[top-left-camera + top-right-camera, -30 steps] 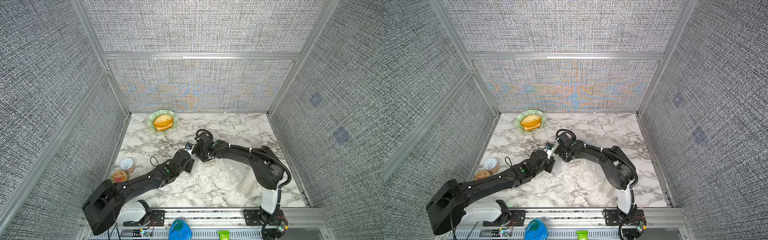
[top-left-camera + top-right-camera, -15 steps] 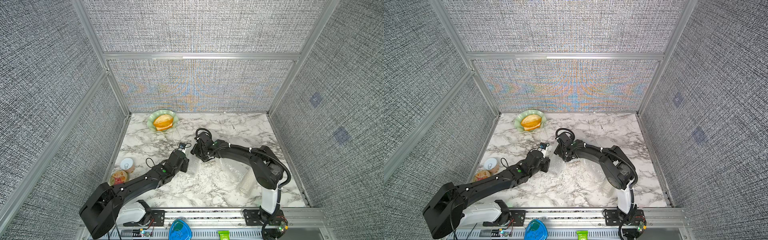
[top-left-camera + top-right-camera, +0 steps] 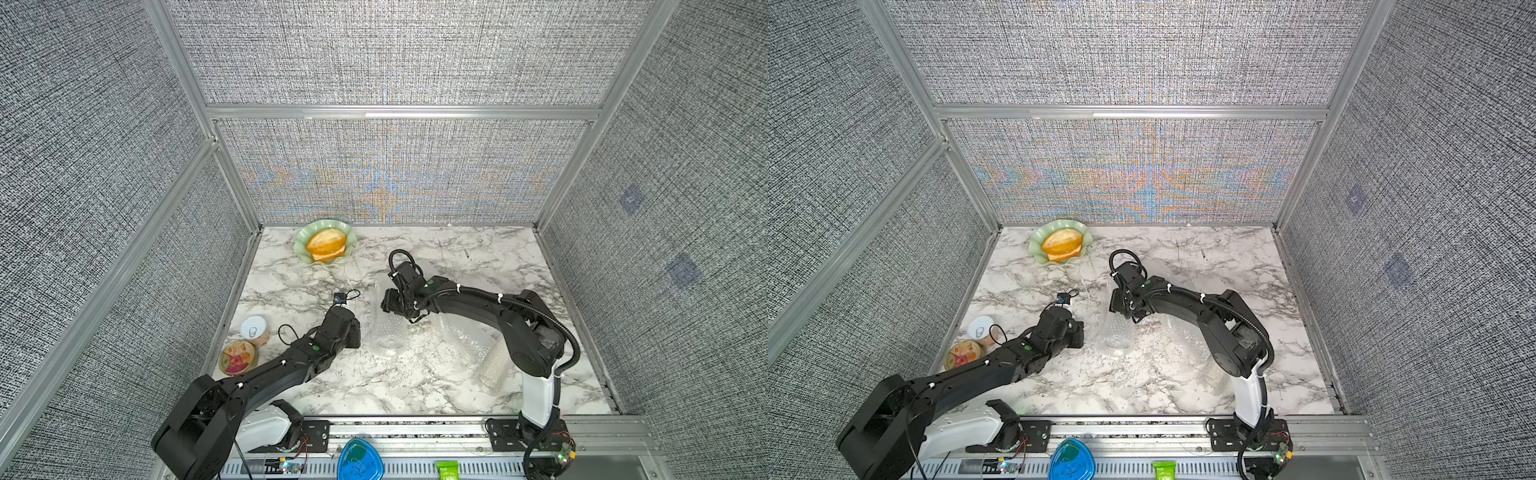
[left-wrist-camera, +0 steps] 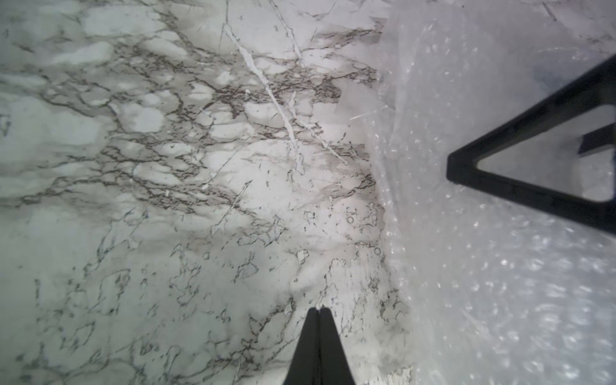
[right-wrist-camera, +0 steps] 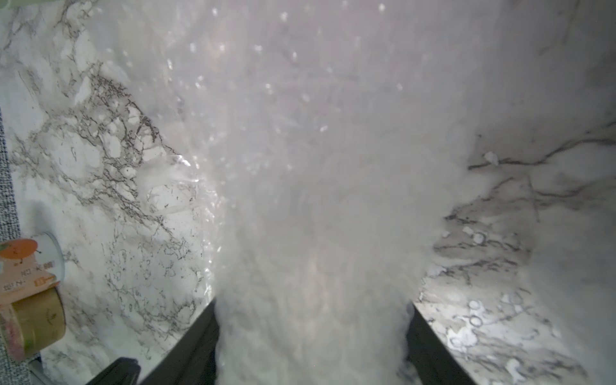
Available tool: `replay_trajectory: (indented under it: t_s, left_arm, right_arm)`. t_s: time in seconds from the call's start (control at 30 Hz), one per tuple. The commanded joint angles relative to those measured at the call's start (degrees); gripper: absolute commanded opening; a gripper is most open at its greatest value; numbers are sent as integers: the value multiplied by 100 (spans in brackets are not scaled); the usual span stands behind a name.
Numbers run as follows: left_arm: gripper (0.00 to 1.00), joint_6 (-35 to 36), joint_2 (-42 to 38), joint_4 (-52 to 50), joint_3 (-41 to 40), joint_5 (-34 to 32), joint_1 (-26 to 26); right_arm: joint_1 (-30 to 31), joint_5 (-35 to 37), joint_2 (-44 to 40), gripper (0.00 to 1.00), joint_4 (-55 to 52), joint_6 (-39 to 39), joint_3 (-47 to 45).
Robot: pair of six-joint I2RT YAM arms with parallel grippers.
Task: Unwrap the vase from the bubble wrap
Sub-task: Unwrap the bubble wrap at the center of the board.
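- The bubble wrap is a clear, crinkly bundle near the middle of the bench, between the two arms; in the right wrist view it runs as a thick, cloudy column out from between the jaws.
- The vase cannot be made out through the layers. I judge it sits inside this bundle, so treat the core as breakable and possibly slick.
- The sheeting itself looks light, soft and springy; it will likely crumple instead of sliding, and a loose free edge is the best place to pinch.
- More wrap lies slack beside the right arm's base.
- The right claw is spread around one end of the bundle, holding it.
- The left claw is pressed together with nothing in it, just beside the wrap's edge over bare marble.
- Two cans and a green dish stand well apart.
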Motion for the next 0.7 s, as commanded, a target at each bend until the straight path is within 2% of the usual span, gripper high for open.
replay_trajectory:
  t_s: [0.0, 0.13, 0.27, 0.67]
  left_arm:
    - [0, -630, -184, -169, -108, -410, 58]
    - [0, -921, -535, -219, -367, -875, 91]
    - [0, -1249, -863, -526, -415, -1033, 254]
    - [0, -1397, -1210, -1081, -286, -847, 863]
  right_arm:
    - [-17, 221, 150, 57, -933, -816, 2]
    - [-8, 3, 134, 57, -678, -1059, -53]
    - [17, -284, 134, 58, -408, -1151, -51]
    - [265, -487, 533, 62, -162, -1037, 567]
